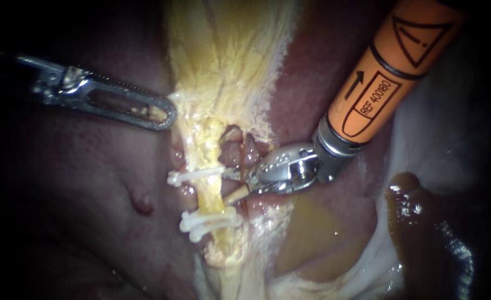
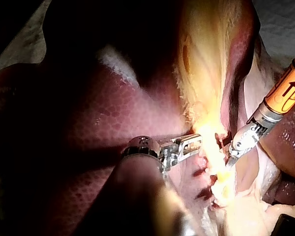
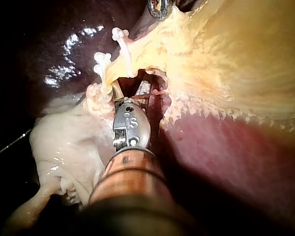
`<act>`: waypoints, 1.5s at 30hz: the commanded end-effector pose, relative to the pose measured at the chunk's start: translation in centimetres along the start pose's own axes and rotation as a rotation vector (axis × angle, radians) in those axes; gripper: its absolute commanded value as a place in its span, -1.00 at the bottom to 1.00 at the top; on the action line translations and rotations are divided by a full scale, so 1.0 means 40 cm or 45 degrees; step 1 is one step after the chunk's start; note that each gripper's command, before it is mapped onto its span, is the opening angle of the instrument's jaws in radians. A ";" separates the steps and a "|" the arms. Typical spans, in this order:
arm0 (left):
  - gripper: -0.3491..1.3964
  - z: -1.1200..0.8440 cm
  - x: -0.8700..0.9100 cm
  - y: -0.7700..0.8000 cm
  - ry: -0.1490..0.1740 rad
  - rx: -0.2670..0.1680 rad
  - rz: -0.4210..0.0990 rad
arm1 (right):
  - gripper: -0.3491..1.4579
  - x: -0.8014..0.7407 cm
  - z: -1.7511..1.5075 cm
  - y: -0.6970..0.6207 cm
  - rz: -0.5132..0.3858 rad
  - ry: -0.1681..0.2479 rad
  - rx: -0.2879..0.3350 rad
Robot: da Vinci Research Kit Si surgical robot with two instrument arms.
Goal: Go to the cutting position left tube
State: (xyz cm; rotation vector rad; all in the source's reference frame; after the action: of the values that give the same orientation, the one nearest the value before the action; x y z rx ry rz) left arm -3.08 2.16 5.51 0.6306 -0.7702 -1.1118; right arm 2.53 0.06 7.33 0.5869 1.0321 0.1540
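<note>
A yellow tube runs down the middle of the endoscope view, the left of the two strands there. One white clip crosses it above and a pair of white clips below. My right instrument, orange-shafted with a silver wrist, has its blades open just right of the tube, between the clip levels. In the right wrist view the open blades straddle a thin red strand, with the clips ahead. My left instrument is shut on the edge of the yellow tissue above the clips.
Dark red liver lies to the left and around the field. Pale white tissue and a brown glistening lobe lie to the right. A red tissue stump sits just above the right instrument's blades.
</note>
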 end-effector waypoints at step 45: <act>-1.00 -0.0005 0.0002 0.0001 0.000 0.001 0.001 | 0.95 -0.0095 -0.0168 -0.0008 0.070 -0.021 -0.018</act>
State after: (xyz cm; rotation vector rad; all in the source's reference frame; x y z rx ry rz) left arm -3.06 2.16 5.50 0.6311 -0.7704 -1.1110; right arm 1.74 0.15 7.34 0.6025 0.9977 0.2042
